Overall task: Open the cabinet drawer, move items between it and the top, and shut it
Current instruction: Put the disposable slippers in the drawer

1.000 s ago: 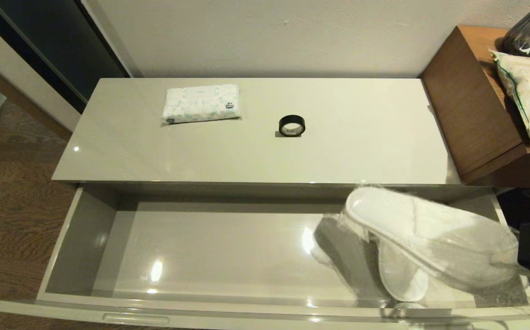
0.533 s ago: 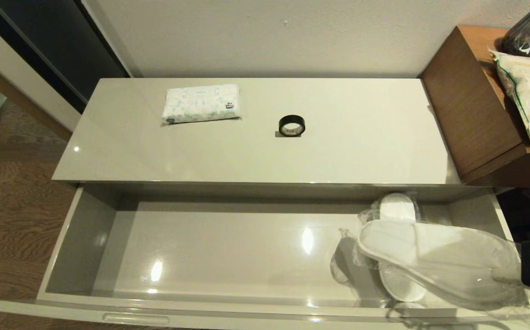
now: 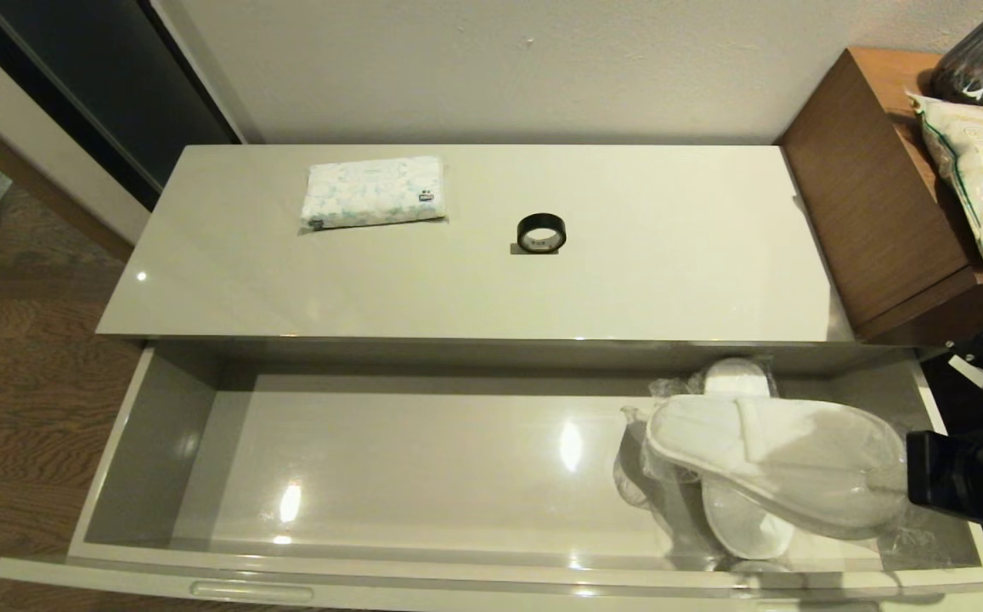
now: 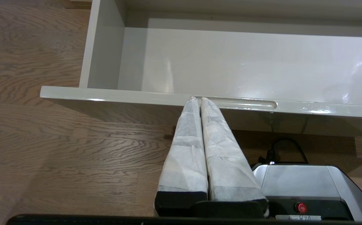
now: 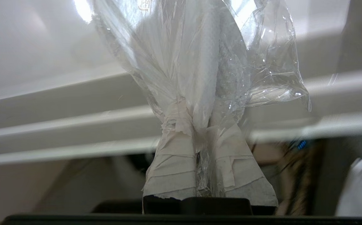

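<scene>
Right pincer (image 5: 199,125) clamping bagged slippers (image 3: 780,463)

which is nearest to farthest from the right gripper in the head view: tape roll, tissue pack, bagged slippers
1. bagged slippers, held in the right gripper, drawer's right end.
2. tape roll, mid cabinet top.
3. tissue pack, top's left rear.

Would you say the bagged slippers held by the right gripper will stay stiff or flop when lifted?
Probably floppy: the right gripper pinches only crinkled film of the bagged slippers, so they would likely sag. The glossy plastic may slip. They look thin, likely light.
</scene>
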You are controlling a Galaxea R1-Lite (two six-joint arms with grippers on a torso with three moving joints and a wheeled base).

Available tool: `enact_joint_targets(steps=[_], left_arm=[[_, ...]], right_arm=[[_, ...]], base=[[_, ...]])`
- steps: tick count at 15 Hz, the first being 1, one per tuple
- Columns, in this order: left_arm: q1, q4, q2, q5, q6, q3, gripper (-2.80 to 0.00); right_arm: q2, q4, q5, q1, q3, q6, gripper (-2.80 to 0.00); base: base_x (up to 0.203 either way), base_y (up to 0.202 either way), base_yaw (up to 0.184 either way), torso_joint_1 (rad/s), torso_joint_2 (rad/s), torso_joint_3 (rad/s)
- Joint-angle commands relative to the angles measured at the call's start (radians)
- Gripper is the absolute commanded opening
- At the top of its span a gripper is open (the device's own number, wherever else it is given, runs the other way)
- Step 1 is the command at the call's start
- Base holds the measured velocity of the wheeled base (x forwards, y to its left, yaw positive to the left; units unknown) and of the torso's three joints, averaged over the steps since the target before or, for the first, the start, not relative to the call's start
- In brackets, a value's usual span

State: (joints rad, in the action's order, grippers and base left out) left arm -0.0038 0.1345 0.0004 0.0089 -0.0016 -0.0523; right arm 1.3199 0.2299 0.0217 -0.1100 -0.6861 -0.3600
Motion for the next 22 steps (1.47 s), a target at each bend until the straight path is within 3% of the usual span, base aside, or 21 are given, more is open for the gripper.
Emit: enact_joint_targets(steps=[1,7,11,12,13,16,17,20,22], left_arm=[[0.001,0.001,0.0,0.0,0.0,0.0,-2.8],[0.001,0.001,0.0,0.0,0.0,0.0,-2.8],[-0.001,0.001,0.0,0.0,0.0,0.0,-2.8],[0.0,0.001,0.0,0.0,0.0,0.0,-2.8],[0.001,0.001,0.0,0.0,0.0,0.0,-2.8],[0.001,0.001,0.0,0.0,0.0,0.0,-2.8],[0.001,0.001,0.0,0.0,0.0,0.0,-2.8],[0.001,0.001,0.0,0.0,0.0,0.0,-2.8],[0.0,0.001,0.0,0.0,0.0,0.0,-2.8]], right_arm=[[0.111,-0.173,0.002,0.031,0.028,0.045,-2.8],[0.403,-0.508,-0.019,0.036,0.019,0.098,-2.8],[0.616,-0.714,-0.133,0.041,0.012,0.121,-2.8],[0.653,-0.765,-0.193,0.05,0.005,0.12,-2.8],[0.664,-0.787,-0.238,0.061,-0.004,0.119,-2.8],[0.657,-0.788,-0.257,0.076,-0.004,0.122,-2.8],[0.65,-0.789,-0.259,0.076,-0.006,0.122,0.0],[0.582,-0.781,-0.261,0.075,-0.014,0.126,0.0],[0.525,-0.702,-0.26,0.075,-0.034,0.127,0.0]], base=[[0.0,0.0,0.0,0.0,0.0,0.0],[0.0,0.0,0.0,0.0,0.0,0.0],[0.0,0.0,0.0,0.0,0.0,0.0],[0.0,0.0,0.0,0.0,0.0,0.0],[0.0,0.0,0.0,0.0,0.0,0.0],[0.0,0.0,0.0,0.0,0.0,0.0],[0.0,0.0,0.0,0.0,0.0,0.0],[0.0,0.0,0.0,0.0,0.0,0.0],[0.0,0.0,0.0,0.0,0.0,0.0]])
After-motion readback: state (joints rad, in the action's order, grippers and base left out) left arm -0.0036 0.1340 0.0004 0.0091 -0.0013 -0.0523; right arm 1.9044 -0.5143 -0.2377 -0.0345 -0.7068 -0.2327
